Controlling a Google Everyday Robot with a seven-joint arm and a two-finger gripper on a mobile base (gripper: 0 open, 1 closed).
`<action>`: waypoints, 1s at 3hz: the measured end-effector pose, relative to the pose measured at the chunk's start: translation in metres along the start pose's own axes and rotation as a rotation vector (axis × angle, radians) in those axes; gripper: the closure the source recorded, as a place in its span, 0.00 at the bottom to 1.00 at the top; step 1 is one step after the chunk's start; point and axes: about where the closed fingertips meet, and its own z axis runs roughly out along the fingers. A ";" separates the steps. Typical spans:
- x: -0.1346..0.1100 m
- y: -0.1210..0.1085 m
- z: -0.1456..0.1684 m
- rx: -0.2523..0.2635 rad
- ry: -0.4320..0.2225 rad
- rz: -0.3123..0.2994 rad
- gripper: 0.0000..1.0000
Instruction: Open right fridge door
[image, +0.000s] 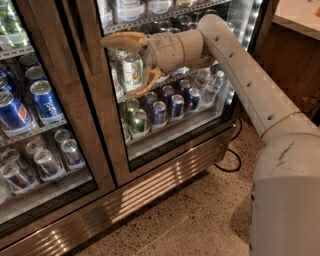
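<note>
Tan two-finger gripper (120, 66) spread open against tall steel-framed glass right fridge door (102, 135), near left edge. Could slip off, grabbing nothing.

Speckled floor (200, 220): fridge (150, 192) stands on it; black cord (229, 161) lies by fridge corner.
Behind right fridge door (102, 130): low shelf (195, 124) holds dark blue cans (170, 104) and green cans (138, 121), all standing up.
Top shelf (150, 17) holds maybe bottles (131, 7); tops cut off.
Left side: wire shelf (55, 127) holds big blue cans (44, 100); bottom shelf (47, 192) holds silver cans (47, 162).
Gripper (131, 62) in front of right glass, above green cans, fingers spread apart.
</note>
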 end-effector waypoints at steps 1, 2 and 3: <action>0.002 0.004 0.000 -0.014 0.006 0.013 0.26; 0.002 0.005 0.000 -0.014 0.006 0.012 0.27; 0.000 -0.001 0.003 -0.022 0.009 0.007 0.25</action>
